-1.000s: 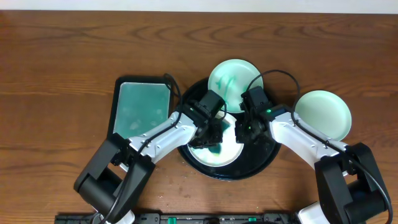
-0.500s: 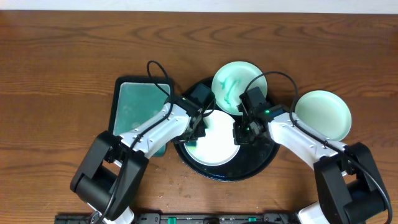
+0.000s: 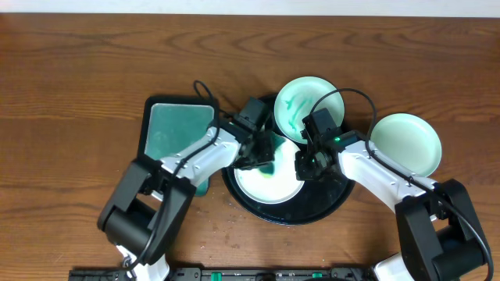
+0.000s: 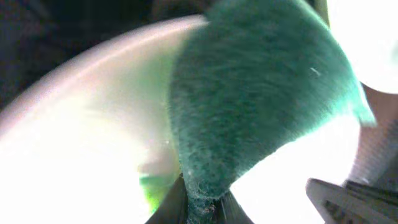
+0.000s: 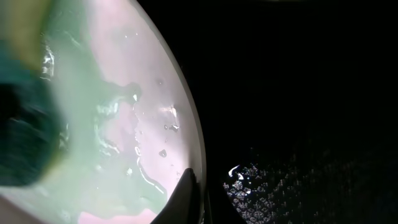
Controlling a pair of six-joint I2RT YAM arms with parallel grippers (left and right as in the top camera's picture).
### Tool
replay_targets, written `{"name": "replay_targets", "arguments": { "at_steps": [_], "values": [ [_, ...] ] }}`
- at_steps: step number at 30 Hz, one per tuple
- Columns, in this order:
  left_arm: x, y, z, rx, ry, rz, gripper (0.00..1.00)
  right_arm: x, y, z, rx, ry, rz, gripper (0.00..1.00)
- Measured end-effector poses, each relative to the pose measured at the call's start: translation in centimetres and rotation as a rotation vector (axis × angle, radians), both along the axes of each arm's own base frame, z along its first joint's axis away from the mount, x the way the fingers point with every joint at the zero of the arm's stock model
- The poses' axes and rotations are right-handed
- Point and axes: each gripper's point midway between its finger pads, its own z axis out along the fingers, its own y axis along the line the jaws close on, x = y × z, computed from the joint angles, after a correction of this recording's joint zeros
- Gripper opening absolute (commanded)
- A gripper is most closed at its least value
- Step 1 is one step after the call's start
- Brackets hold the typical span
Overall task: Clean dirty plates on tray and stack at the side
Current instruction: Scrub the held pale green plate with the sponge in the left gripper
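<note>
Crooking over tray [image 3: 337, 201], arms [image 3: 201, 154] (sponge [image 4: 261, 93], plate [image 3: 272, 184] pinched)

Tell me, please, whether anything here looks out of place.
The smeared plate straddles the tray's far rim, partly off it, likely tilted. Green liquid on the white plate seems to come from the left hand's sponge.

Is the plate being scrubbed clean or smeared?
Smeared: green film covers the white plate; the left hand presses a sponge on it.
</note>
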Motion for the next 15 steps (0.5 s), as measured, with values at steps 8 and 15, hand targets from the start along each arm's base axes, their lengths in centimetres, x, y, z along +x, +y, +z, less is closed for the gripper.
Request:
{"name": "replay_targets", "arguments": {
  "at_steps": [8, 15],
  "values": [
    [-2.3, -3.8, 0.1, -0.104, 0.046, -0.101, 0.07, 0.0, 0.0, 0.0, -0.002, -0.001, 0.000, 0.01],
    [-5.0, -5.8, 0.3, -0.167, 0.118, -0.175, 0.07, 0.1, -0.2, 0.0, -0.004, 0.000, -0.007, 0.01]
  ]
}}
